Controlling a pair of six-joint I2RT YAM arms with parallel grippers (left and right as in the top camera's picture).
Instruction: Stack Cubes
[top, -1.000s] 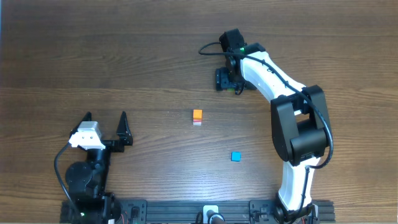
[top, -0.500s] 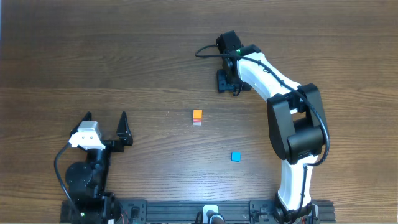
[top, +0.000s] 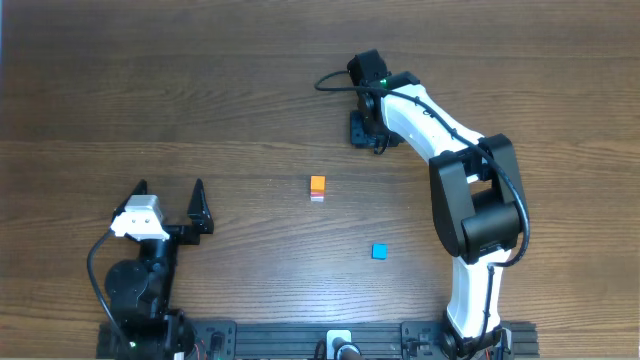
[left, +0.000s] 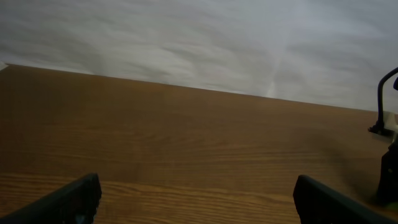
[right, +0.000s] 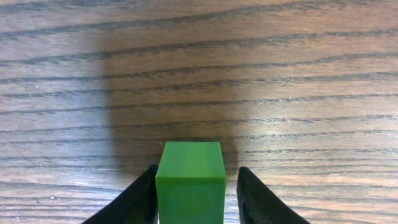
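Observation:
My right gripper (top: 367, 130) is at the far middle of the table, closing on a green cube (right: 190, 180) that sits between its two fingers (right: 144, 194) above the wood, over a broad shadow. An orange cube (top: 317, 184) rests at the table's centre, with a sliver of a pale cube (top: 317, 198) showing at its near edge. A blue cube (top: 379, 251) lies alone, nearer the front and right of the orange one. My left gripper (top: 170, 195) stays at the front left, open and holding nothing, its fingertips (left: 74, 198) wide apart over bare wood.
The brown wooden table (top: 200, 80) has wide free room around the cubes. A white backdrop (left: 199, 43) rises behind the far edge in the left wrist view. The right arm's dark cable (left: 379, 106) shows at that view's side.
The right gripper barely moved and has been closing on the green cube. The left arm and the other cubes have not moved.

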